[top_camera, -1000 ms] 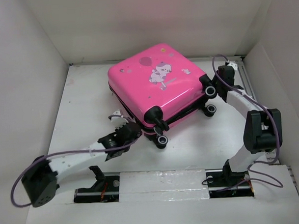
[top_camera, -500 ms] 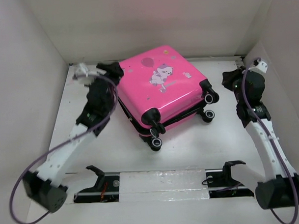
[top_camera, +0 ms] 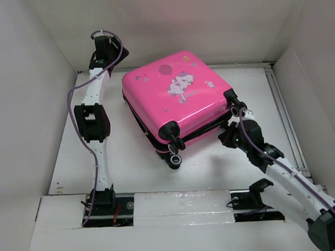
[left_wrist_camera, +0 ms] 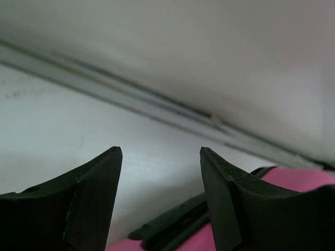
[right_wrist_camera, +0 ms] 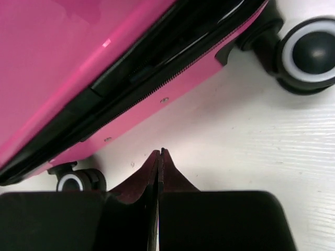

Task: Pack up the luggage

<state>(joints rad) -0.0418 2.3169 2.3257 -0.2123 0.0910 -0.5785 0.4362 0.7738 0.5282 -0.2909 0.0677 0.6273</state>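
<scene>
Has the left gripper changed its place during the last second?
Yes. The left gripper went from the near left side of the luggage, away from its base, and is now beyond the far left corner, by the back wall.

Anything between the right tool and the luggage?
Nothing: in the right wrist view, only bare table separates the right tool from the luggage.

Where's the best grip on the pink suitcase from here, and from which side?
Likely the lid's rim at the black seam on the wheel end of the luggage, coming from the near right where the right gripper sits. The shell faces are broad, smooth and rounded; the seam looks slightly parted there, offering a thin lip.
</scene>
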